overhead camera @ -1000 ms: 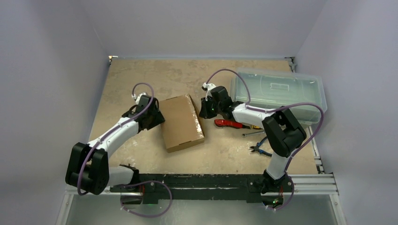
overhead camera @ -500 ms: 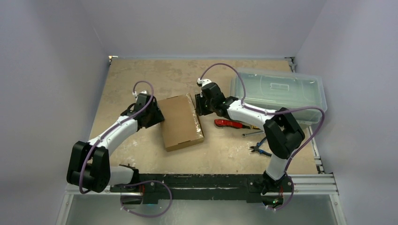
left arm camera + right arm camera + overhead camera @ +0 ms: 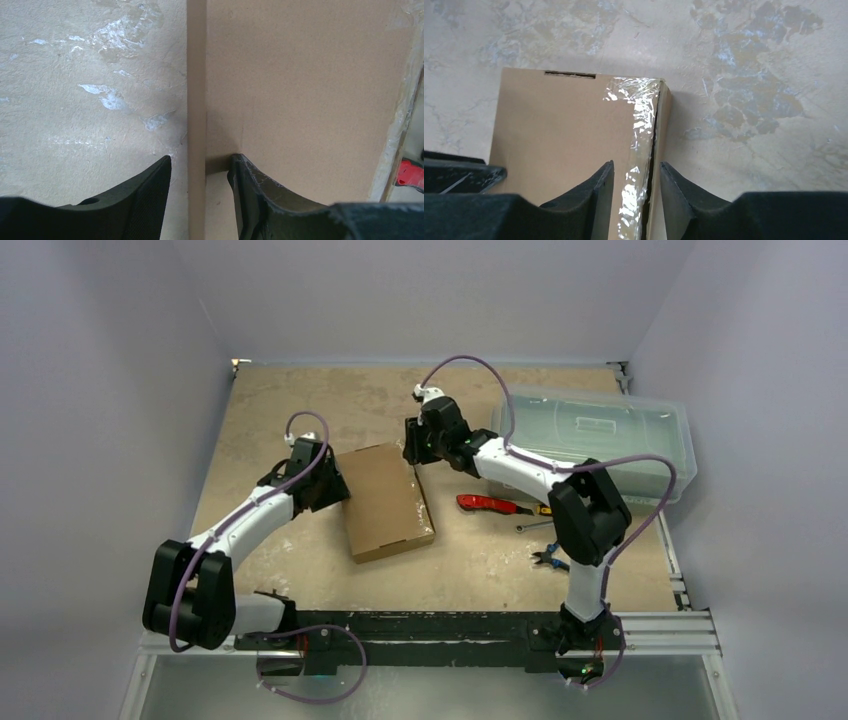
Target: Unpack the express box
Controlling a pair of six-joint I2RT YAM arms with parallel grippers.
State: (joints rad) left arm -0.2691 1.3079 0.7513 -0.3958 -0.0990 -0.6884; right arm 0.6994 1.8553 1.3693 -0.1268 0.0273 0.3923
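Brown cardboard express box is lying flat and shut mid-table. Left gripper is straddling its left wall, jaws parted, not pinching. Right gripper is hovering, jaws parted, over the taped far-right corner. Red utility knife and pliers are lying toward the right edge. Clear lidded bin is sitting at the far right corner.

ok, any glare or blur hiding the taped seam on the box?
Right wrist: the clear tape on the express box glares white in patches, yet the dark seam beside it reads clearly. Left wrist: sharp, matte cardboard without glare. Top external: even light, soft shadows, box small, tape only a faint sheen.
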